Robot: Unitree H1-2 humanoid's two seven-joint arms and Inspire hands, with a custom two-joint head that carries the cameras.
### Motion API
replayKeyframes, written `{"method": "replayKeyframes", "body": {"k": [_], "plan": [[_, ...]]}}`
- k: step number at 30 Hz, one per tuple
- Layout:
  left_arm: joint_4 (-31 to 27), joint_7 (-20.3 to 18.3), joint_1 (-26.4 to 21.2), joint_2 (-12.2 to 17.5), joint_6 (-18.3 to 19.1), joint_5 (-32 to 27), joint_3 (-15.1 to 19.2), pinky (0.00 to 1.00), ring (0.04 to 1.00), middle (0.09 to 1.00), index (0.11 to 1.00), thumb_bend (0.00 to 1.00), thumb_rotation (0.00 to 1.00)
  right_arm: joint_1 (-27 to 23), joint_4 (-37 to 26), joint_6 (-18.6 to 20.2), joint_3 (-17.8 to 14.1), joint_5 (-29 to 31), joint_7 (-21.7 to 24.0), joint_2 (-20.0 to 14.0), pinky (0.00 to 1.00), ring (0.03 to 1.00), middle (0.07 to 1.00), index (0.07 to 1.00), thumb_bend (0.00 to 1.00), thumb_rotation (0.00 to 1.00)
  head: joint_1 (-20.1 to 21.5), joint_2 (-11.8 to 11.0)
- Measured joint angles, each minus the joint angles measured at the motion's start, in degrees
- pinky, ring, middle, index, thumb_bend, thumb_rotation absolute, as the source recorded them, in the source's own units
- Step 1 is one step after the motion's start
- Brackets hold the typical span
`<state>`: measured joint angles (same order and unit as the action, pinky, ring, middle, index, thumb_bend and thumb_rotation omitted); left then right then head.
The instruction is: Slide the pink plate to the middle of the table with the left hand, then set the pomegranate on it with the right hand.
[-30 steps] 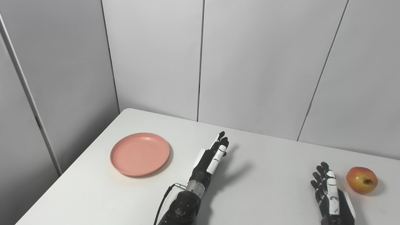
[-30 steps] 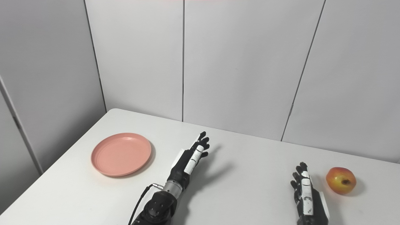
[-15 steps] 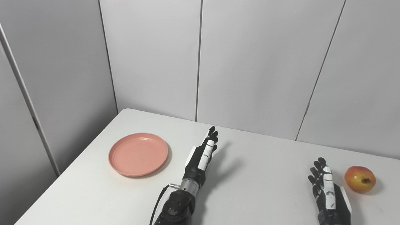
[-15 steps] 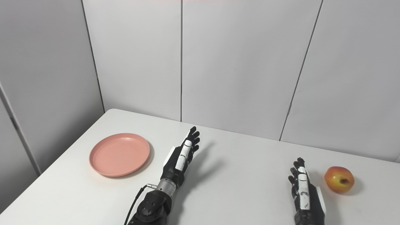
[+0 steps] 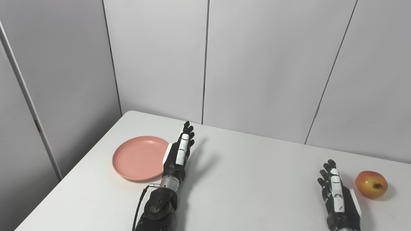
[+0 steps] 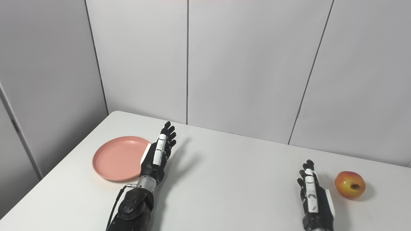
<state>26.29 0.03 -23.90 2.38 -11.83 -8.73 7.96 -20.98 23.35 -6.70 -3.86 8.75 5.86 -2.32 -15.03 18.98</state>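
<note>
A round pink plate (image 5: pixel 136 158) lies flat near the white table's left side. My left hand (image 5: pixel 177 154) stands open and edge-up, fingers straight, at the plate's right rim and overlapping it in view; contact cannot be judged. A red-yellow pomegranate (image 5: pixel 371 184) rests at the table's far right. My right hand (image 5: pixel 337 196) is open with fingers stretched forward, just left of the fruit and apart from it, holding nothing.
The white table (image 5: pixel 257 179) meets grey wall panels (image 5: pixel 257 70) along its far edge, and its left edge runs beside another panel (image 5: pixel 57 83). Bare tabletop spans the stretch between the two hands.
My left hand has swept left across the table, from the middle to the plate's right rim. The right hand, plate and pomegranate stay about where they were.
</note>
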Motion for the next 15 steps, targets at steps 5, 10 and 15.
{"method": "replayKeyframes", "body": {"k": [5,10,15], "plan": [[-1.41,1.82,-0.11,1.0,2.5,0.27,1.51,0.96,0.959,0.965,0.962,0.58,1.0,-0.08,0.18,-0.01,0.04,0.01,0.12,-0.04,1.0,0.997,1.0,1.0,0.41,0.95,0.44,0.18],[-1.44,2.53,-0.69,2.95,3.34,0.14,2.82,0.94,0.936,0.946,0.943,0.59,1.0,-0.17,0.34,-0.03,0.05,-0.57,0.03,-0.04,1.0,0.993,1.0,1.0,0.43,0.95,0.44,0.35],[-1.03,2.61,-1.2,4.59,3.31,-0.28,3.82,0.96,0.955,0.959,0.954,0.6,1.0,-0.21,0.37,-0.04,0.03,-1.16,-0.07,-0.03,1.0,0.99,1.0,1.0,0.42,0.94,0.44,0.26]]}}
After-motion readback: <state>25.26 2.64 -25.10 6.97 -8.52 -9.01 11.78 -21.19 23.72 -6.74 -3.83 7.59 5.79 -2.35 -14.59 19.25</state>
